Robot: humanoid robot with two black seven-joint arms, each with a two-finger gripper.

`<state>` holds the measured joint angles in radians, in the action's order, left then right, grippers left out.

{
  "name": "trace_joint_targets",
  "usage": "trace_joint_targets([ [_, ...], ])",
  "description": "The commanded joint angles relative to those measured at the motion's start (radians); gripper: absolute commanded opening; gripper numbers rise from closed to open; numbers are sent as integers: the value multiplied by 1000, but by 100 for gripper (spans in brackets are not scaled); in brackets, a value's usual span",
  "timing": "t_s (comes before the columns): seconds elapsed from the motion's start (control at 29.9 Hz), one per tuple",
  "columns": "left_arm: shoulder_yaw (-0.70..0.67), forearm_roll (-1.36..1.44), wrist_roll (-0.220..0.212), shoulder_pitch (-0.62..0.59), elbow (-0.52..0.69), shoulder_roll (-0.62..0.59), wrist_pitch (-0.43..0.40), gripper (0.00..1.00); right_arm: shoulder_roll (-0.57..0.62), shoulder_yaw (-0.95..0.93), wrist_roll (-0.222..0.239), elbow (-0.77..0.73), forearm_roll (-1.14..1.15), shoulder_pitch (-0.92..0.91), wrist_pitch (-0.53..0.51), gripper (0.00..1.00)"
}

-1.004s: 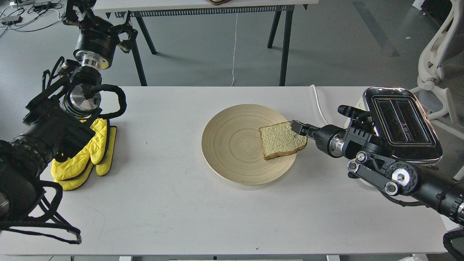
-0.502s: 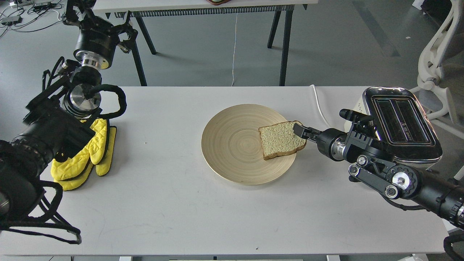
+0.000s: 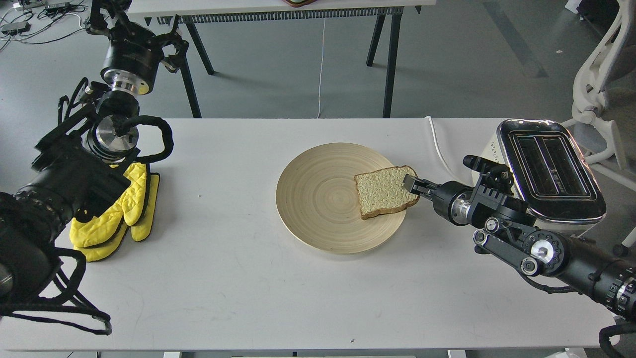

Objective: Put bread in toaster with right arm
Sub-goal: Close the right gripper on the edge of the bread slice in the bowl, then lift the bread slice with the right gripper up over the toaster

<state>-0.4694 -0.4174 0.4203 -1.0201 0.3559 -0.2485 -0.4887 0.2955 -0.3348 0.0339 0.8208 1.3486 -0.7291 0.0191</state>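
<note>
Backing slightly toward the toaster [image 3: 551,171], the right gripper [image 3: 411,183] is now touching the bread's [image 3: 385,191] right edge, seemingly pinching it; the bread is lying on the plate's [image 3: 318,199] right side, left of the toaster.

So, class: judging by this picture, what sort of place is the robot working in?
Probably a lab or workshop, not a kitchen: bare grey floor, loose cables on it, a plain white table, an office chair.

I see the pale bread slice with a brown crust [image 3: 385,191] lying flat on the right part of the plate. My cream-white boxy toaster with a chrome top [image 3: 549,171] stands at the table's right edge, both slots facing up.
</note>
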Motion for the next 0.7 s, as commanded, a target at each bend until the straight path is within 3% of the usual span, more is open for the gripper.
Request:
trace_joint_targets([
  [0.0, 0, 0, 0, 0, 0, 0, 0, 100, -7, 0, 0, 0, -2, 1, 16, 25],
  [0.33, 0, 0, 0, 0, 0, 0, 0, 100, -7, -3, 0, 9, -8, -4, 19, 0],
  [0.54, 0, 0, 0, 0, 0, 0, 0, 100, 14, -15, 1, 86, -8, -15, 21, 0],
  [0.67, 0, -1, 0, 0, 0, 0, 0, 100, 89, -67, 7, 184, -9, -21, 24, 0],
])
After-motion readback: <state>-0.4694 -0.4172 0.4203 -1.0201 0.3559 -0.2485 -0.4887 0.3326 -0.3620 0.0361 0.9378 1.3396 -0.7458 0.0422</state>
